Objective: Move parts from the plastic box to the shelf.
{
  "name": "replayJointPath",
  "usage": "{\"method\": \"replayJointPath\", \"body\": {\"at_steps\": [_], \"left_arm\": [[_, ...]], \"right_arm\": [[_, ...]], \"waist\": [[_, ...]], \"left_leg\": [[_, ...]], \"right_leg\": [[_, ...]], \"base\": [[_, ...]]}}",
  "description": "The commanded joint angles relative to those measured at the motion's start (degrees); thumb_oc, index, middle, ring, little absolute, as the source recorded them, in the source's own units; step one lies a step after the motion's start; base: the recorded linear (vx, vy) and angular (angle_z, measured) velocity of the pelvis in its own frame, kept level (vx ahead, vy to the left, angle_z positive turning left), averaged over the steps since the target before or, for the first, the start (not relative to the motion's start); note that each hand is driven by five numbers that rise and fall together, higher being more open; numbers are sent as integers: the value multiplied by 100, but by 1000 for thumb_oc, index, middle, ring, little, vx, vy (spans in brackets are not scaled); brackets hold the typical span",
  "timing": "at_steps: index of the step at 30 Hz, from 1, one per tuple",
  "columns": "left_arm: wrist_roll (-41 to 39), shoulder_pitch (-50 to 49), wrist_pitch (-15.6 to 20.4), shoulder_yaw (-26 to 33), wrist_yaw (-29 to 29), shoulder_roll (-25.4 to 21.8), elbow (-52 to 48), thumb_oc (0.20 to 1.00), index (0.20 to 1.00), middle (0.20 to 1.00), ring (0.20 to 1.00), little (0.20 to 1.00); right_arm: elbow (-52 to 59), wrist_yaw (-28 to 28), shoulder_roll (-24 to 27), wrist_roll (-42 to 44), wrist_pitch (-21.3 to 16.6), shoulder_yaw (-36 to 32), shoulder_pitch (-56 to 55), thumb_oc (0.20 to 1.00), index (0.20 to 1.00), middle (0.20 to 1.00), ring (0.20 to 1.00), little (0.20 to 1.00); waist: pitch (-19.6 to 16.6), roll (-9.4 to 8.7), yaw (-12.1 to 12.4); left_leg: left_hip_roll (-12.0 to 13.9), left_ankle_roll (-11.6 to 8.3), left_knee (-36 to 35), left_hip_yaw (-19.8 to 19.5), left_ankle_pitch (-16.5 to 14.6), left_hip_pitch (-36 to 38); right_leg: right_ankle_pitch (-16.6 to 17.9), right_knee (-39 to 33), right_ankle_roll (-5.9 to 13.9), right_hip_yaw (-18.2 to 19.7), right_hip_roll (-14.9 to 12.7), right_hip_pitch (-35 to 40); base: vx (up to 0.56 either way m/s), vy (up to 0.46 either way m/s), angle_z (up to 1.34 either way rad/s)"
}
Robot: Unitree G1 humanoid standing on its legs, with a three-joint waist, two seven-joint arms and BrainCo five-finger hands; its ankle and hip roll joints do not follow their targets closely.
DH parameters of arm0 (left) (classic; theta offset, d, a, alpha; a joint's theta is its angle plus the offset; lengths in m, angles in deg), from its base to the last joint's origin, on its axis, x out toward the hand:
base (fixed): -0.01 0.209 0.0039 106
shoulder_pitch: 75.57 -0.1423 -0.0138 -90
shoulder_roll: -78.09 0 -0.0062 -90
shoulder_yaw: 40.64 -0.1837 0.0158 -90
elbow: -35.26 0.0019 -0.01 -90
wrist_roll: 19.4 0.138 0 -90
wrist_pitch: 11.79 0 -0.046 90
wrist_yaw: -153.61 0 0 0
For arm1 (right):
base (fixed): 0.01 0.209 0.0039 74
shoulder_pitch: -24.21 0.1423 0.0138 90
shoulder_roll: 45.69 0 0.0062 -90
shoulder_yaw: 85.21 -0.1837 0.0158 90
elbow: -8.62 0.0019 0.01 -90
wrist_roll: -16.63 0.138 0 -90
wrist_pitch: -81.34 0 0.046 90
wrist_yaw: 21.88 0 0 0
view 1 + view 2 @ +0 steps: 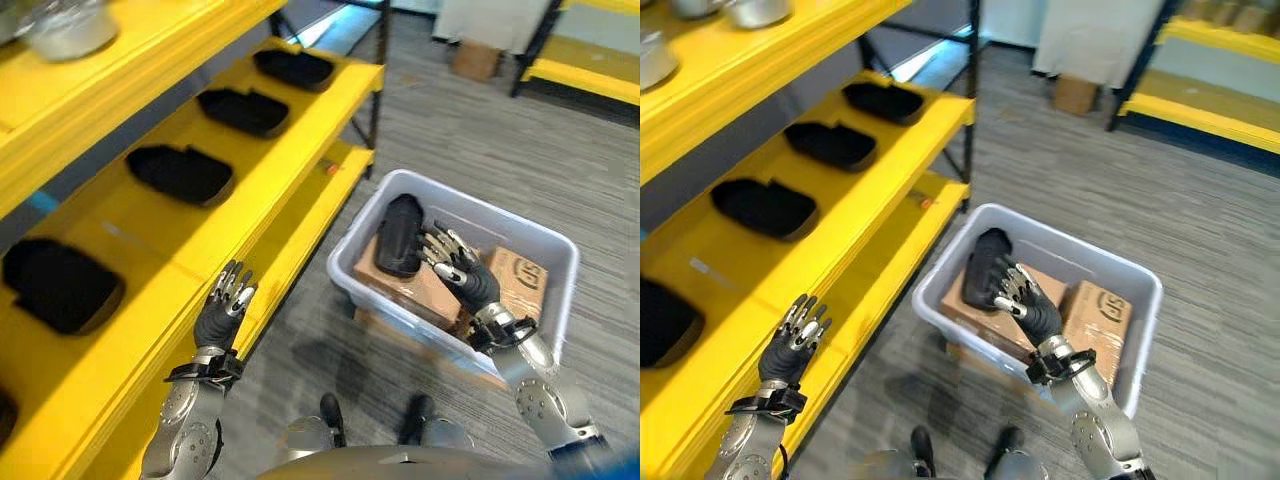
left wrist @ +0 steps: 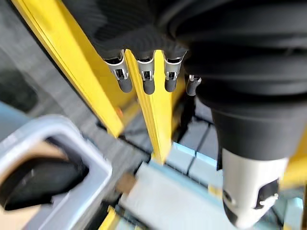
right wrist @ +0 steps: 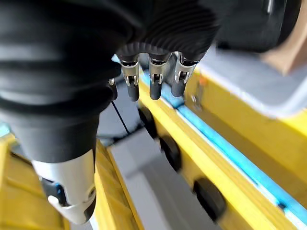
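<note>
Shelf (image 1: 300, 90) at left carries black parts; the left hand (image 1: 222, 310) hovers by its edge, fingers relaxed, empty. Right hand (image 1: 462, 268) — fingers spread, grasping nothing — hovers above the part (image 1: 398, 235) in the box (image 1: 545, 240), its long axis running away from the robot.

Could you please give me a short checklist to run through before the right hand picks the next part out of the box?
1. Right hand over the plastic box, beside the black part: ok.
2. Right hand's fingers open, ready to close: ok.
3. Firm contact with the part: not yet.
4. Part lies free on the cardboard boxes: ok.
5. Left hand open, holding nothing, by the shelf edge: ok.
6. Bare space on the yellow shelf between placed parts: ok.
</note>
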Motion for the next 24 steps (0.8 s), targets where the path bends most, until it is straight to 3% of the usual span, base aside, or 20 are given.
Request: {"method": "replayJointPath", "body": {"at_steps": [1,2,3,10,14,15,17,19,21,22,23,24], "left_arm": [[133,-130,197,108,-41,10,-450,1000,1000,1000,1000,1000],[134,-127,199,106,-42,9,-446,1000,1000,1000,1000,1000],[181,-45,181,29,-71,52,-371,1000,1000,1000,1000,1000],[197,137,152,-216,-102,181,-315,1000,1000,1000,1000,1000],[228,252,150,-269,-81,194,-275,1000,1000,1000,1000,1000],[209,226,150,-268,-69,230,-288,1000,1000,1000,1000,1000],[245,229,169,-285,-52,246,-284,1000,1000,1000,1000,1000],[262,237,172,-290,-29,245,-275,1000,1000,1000,1000,1000],[238,176,173,-235,3,230,-298,1000,1000,1000,1000,1000],[222,182,209,-221,41,205,-326,1000,1000,1000,1000,1000],[221,173,208,-220,42,205,-323,1000,1000,1000,1000,1000],[285,203,274,-157,117,137,-355,1000,1000,1000,1000,1000]], "right_arm": [[394,62,95,-113,-114,-161,59,1000,1000,1000,1000,1000],[399,62,94,-113,-111,-164,55,1000,1000,1000,1000,1000],[440,66,122,-100,-118,-219,-1,1000,1000,1000,1000,1000],[516,5,238,76,-195,-497,-168,1000,1000,1000,1000,1000],[552,-28,321,147,-240,-575,-178,1000,1000,1000,1000,1000],[582,-27,356,195,-238,-557,-170,1000,1000,1000,1000,1000],[624,10,417,212,-239,-562,-166,1000,1000,1000,1000,1000],[638,11,436,189,-258,-577,-164,1000,1000,1000,1000,1000],[648,13,448,239,-287,-604,-196,1000,1000,1000,1000,1000],[623,-6,454,243,-308,-612,-172,1000,1000,1000,1000,1000],[619,-5,455,242,-307,-605,-177,1000,1000,1000,1000,1000],[554,-53,516,245,-345,-619,-79,1000,1000,1000,1000,1000]], "waist": [[-16,77,87],[-5,79,89],[-63,-46,19],[-145,-66,-246],[-108,-92,-330],[2,-125,-280],[201,-152,-165],[285,-186,-118],[301,-300,-104],[328,-336,-97],[321,-326,-90],[375,-293,-82]], "left_leg": [[-118,138,173,-891,-477,13],[-116,137,176,-892,-479,24],[-86,77,216,-818,-503,46],[349,-167,608,-745,-619,160],[717,-373,1588,-776,-502,-104],[873,-519,2568,-953,-166,-413],[754,-635,3435,-1444,128,-832],[633,-599,3442,-1671,123,-1036],[786,-448,2268,-1944,-86,-1202],[951,-466,1648,-2046,202,-1274],[967,-514,1623,-2075,102,-1185],[1368,-656,606,-2259,802,-1231]], "right_leg": [[134,-376,209,-25,160,-69],[148,-404,210,-29,168,-44],[129,-612,171,150,325,51],[-161,-555,-73,353,706,245],[-396,-602,-328,448,972,394],[-512,-658,-517,522,1140,526],[-585,-742,-676,580,1257,646],[-601,-773,-680,598,1245,651],[-554,-877,-481,704,1125,646],[-464,-878,-446,703,1043,555],[-546,-880,-418,751,1068,622],[-446,-956,-329,802,973,495]], "base": [[35,-76,-43],[69,-189,-49],[51,-163,-44],[139,-212,-20],[128,-252,-12],[81,-254,-21],[41,-223,-33],[22,-30,-38],[97,115,-11],[88,115,-14],[17,205,-10],[96,250,-25]]}}
